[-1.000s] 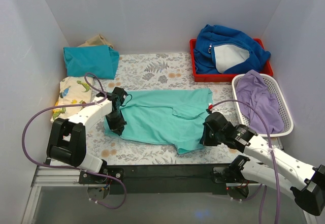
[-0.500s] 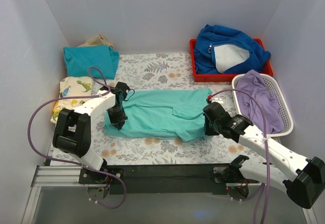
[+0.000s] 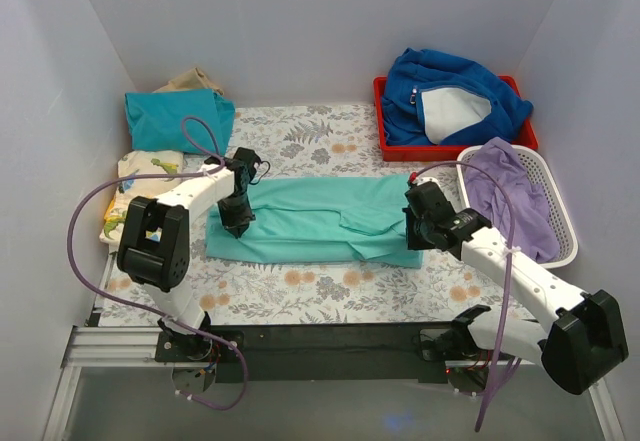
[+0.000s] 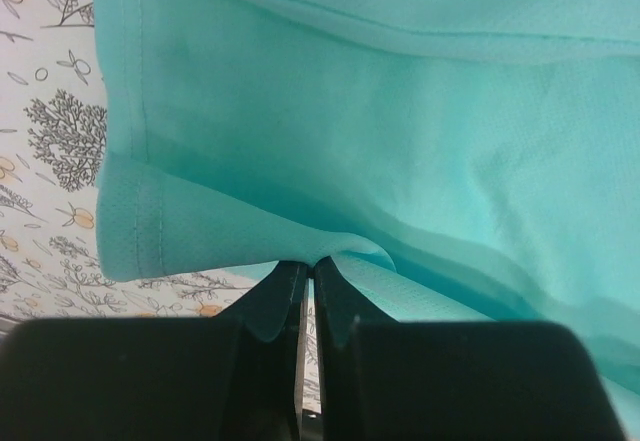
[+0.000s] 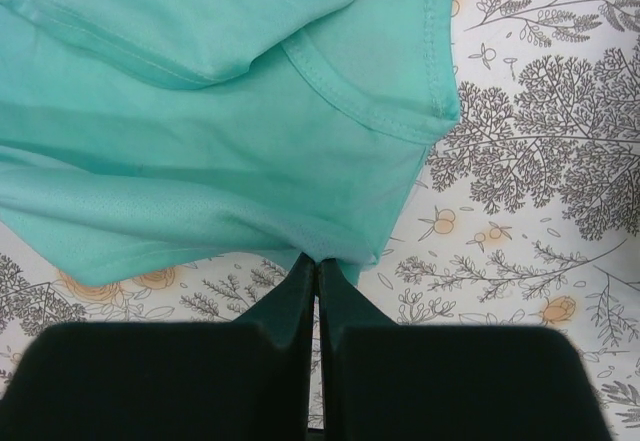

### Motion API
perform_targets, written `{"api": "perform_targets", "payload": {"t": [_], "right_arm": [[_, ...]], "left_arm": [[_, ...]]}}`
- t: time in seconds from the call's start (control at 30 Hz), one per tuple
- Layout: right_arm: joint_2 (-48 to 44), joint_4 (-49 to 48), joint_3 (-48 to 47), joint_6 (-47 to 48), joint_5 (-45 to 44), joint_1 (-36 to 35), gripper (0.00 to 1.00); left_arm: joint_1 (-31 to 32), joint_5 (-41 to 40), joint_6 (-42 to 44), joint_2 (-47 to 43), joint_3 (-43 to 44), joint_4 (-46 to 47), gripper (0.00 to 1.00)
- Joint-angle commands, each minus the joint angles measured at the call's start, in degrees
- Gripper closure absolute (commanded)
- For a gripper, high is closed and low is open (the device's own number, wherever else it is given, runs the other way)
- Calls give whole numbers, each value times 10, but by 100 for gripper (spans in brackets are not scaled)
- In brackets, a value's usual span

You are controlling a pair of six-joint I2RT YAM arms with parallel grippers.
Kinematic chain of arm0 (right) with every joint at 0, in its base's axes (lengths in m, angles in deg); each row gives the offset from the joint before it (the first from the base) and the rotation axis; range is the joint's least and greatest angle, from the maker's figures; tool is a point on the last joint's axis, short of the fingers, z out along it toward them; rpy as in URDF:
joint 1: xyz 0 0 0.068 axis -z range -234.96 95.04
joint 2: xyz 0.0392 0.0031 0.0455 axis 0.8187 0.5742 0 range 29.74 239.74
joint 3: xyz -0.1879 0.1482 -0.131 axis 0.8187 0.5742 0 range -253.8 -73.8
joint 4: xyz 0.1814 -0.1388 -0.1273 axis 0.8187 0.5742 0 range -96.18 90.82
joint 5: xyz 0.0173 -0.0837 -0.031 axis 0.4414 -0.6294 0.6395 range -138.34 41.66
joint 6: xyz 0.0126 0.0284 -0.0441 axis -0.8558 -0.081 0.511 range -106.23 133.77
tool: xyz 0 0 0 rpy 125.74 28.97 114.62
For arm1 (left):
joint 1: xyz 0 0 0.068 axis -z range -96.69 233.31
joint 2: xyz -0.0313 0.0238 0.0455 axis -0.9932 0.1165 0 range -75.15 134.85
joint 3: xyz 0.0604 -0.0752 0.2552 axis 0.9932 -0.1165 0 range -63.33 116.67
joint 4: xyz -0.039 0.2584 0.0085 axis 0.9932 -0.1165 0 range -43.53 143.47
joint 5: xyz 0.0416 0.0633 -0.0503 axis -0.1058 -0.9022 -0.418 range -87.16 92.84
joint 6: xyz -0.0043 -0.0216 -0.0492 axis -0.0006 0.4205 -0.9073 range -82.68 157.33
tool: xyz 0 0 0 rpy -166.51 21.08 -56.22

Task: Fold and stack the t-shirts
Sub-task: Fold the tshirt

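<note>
One jacket (image 3: 440, 73) in tray (image 3: 420, 152), one cloth (image 3: 510, 196) in basket (image 3: 563, 216)

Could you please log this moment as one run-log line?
left gripper: shut on mint t-shirt | right gripper: shut on mint t-shirt | stage: folded lengthwise

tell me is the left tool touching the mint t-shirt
Touching. The left wrist view shows the left tool closed on a pinched-up fold of the mint t-shirt at its near edge, with no gap between them.
</note>
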Motion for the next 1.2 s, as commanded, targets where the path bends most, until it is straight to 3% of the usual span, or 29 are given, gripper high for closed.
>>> {"api": "perform_targets", "payload": {"t": [0.0, 0.6, 0.9, 1.07, 1.17], "right_arm": [[22, -32, -33, 36, 1, 15, 99], [133, -92, -65, 84, 30, 59, 99], [148, -107, -74, 101, 33, 66, 99], [161, -119, -84, 117, 33, 77, 99], [166, -121, -89, 121, 34, 82, 99]], "left_arm": [[-4, -33, 15, 13, 20, 14, 100], [-6, -69, 23, 103, 74, 27, 98], [-8, -37, -29, 26, 16, -6, 97], [-8, -58, -45, 9, 9, -22, 97], [-12, -73, -47, 1, 18, -42, 76]]}}
